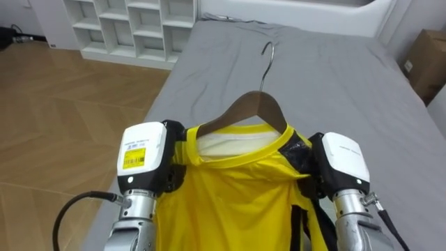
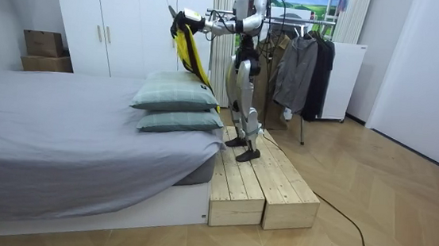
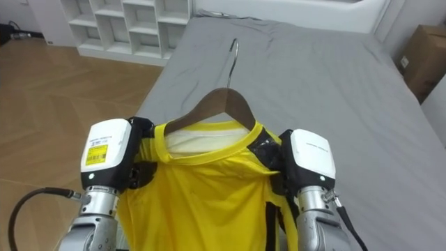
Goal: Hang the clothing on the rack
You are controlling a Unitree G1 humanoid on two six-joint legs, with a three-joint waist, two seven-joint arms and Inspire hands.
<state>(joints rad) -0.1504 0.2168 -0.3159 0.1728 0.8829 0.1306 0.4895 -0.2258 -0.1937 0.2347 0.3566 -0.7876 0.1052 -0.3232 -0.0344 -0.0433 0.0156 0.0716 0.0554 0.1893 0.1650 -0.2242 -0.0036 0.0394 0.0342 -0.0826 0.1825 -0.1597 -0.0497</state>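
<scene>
Right under your head camera, your left hand (image 1: 143, 157) and right hand (image 1: 343, 162) are raised side by side. Each is closed on a shoulder of the yellow shirt (image 1: 230, 202), with dark fingers pinching the cloth. The shirt hangs between them and falls towards you. Its collar sits round the wooden hanger (image 1: 245, 110), whose arms seem to be tucked inside the shoulders. The wire hook (image 1: 267, 50) points up and away from you and is free of both hands.

Past the hook lies the grey bed (image 1: 334, 77), and beyond its far corner a white shelf (image 1: 129, 24) stands on the wood floor.

In the room view you are standing upright on a wooden platform (image 2: 258, 182) at the foot of the bed, just beside the pillows (image 2: 176, 95). Both arms reach out level over them with the shirt held high.

The dressing step looks done, so this is the carry. The rack (image 2: 302, 129) with dark clothes (image 2: 304, 67) is behind your back, so the next move calls for a turn on the platform. Then move one hand to the hanger's neck so you can steer the hook over the rail. Keep the shoulders level, or the shirt may slide off one arm of the hanger.
</scene>
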